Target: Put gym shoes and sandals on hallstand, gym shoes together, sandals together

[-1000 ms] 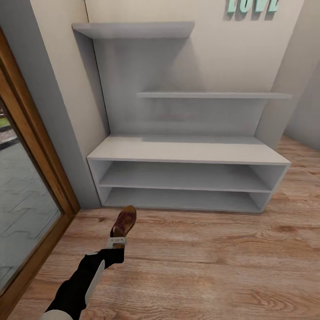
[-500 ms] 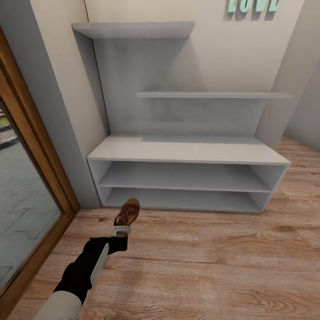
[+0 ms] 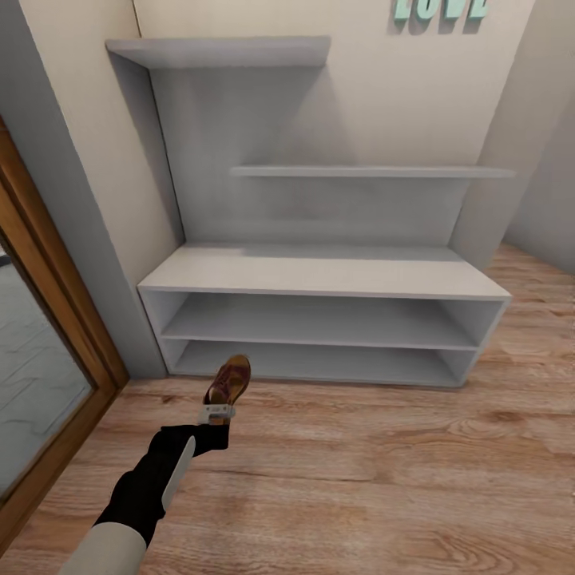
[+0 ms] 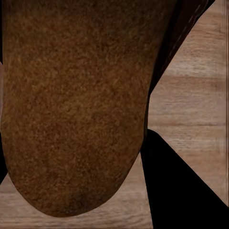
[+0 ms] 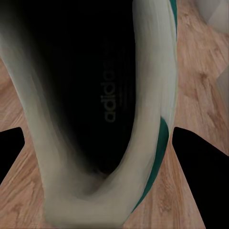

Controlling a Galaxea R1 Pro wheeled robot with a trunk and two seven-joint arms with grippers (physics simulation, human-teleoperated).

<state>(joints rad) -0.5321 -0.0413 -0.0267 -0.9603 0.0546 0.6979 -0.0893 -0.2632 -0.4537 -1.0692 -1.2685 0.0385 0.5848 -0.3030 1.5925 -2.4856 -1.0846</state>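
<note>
Sandal (image 3: 227,381), brown leather with a tan insole, hanging pinched in the left tool (image 3: 216,412) just above the corridor floor (image 3: 383,471), toe pointing at the hallstand (image 3: 319,275) and sitting near the lower left bay. Judging it light and fairly stiff in the sole, softer in the strap (gripping at the heel edge, as here, looking sound enough). Showing a suede-like grain across the broad insole (image 4: 71,105) in the left wrist view. Gym shoe (image 5: 143,109), white with a green stripe and a dark printed insole, being pinched by the right tool, collar wall lying between the dark fingers (image 5: 200,176); likely light and squashy at the collar, so holding firmly near the heel.
</note>
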